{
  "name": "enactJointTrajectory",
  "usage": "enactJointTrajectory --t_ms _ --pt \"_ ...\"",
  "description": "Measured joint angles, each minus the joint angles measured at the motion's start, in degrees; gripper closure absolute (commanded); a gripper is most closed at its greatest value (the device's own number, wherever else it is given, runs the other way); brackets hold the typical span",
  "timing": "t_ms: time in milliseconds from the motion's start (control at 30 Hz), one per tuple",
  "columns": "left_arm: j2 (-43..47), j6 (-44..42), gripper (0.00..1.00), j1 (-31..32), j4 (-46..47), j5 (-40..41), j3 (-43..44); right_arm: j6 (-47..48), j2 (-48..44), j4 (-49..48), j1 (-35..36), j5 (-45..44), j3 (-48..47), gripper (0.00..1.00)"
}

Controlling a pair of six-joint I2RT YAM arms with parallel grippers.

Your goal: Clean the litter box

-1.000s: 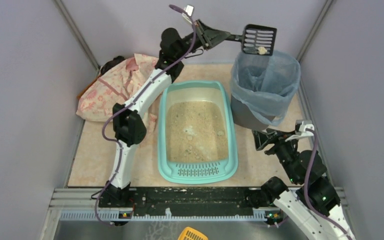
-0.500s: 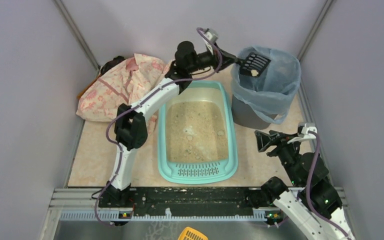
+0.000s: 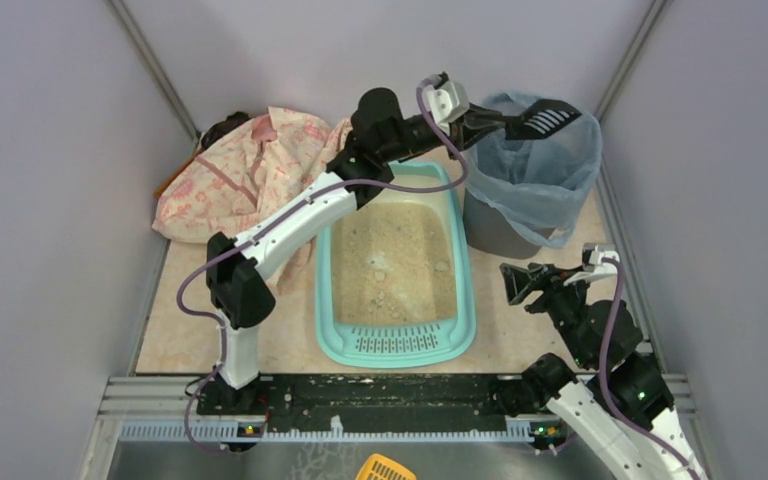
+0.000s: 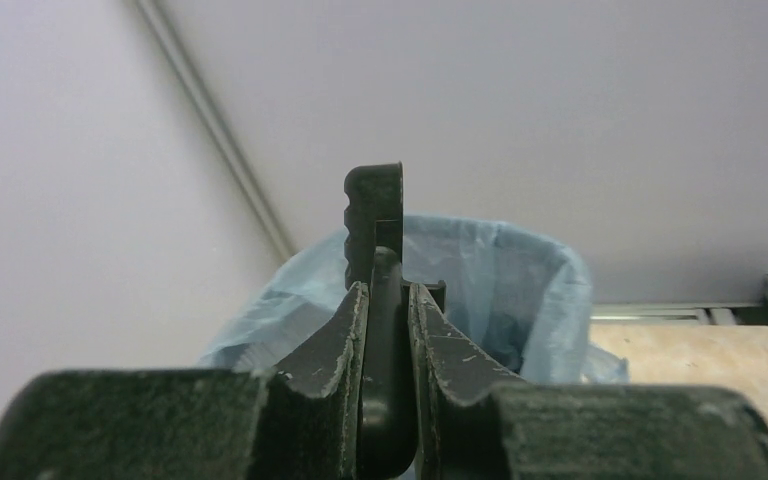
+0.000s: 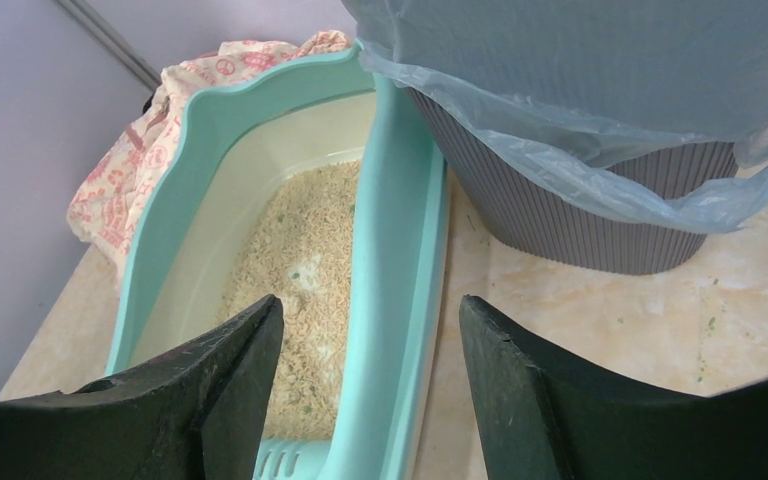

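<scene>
Top view: steeply down from above and behind both bases, the worktop [image 3: 200,300] in frame. Left wrist view sights close along the left claw [image 4: 388,300] and its pinched scoop [image 4: 375,200] to the bin [image 4: 520,280] beyond. Right wrist view, low behind the right claw [image 5: 368,320], shares that bin ahead-right, with the litter box [image 5: 400,230] ahead-left.

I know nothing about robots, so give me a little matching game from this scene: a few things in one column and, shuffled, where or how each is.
Things:
1. scoop
2. litter box
3. patterned cloth
4. right gripper

Descriptions:
a. open and empty
b. heaped at the far left
c. held over the lined bin
d. turquoise rim, cream walls

Pairs: 1-c, 2-d, 3-b, 4-a
</scene>
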State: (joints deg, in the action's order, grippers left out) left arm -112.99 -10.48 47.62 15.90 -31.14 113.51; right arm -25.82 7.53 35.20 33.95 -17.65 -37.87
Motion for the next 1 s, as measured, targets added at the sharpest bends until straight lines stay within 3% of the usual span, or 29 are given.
enactJointTrajectory --t_ms 200,333,467,600,833,1000 --pt "0.74 1.55 1.00 -1.86 2.27 3.76 -1.66 -0.28 0.11 -0.09 0.00 0.42 0.00 0.35" --pt "4.66 10.78 1.00 -3.93 6.32 5.81 -9.25 -0.31 0.26 -0.31 0.00 0.76 0.09 0.35" --pt "13.66 21.77 1.00 -10.69 6.91 9.38 -17.00 -0.26 0.50 -1.46 0.00 0.92 1.51 0.34" --pt "27.43 25.83 1.00 -17.03 5.77 14.78 -26.29 -0.11 1.51 -2.97 0.00 1.01 2.99 0.34" --pt "48.43 24.68 1.00 -16.24 -3.80 19.28 -39.36 0.22 5.53 -7.76 0.00 2.34 5.27 0.34" --pt "55.34 28.52 1.00 -16.24 -10.62 21.40 -51.17 0.24 10.80 -12.13 0.00 3.89 6.49 0.35"
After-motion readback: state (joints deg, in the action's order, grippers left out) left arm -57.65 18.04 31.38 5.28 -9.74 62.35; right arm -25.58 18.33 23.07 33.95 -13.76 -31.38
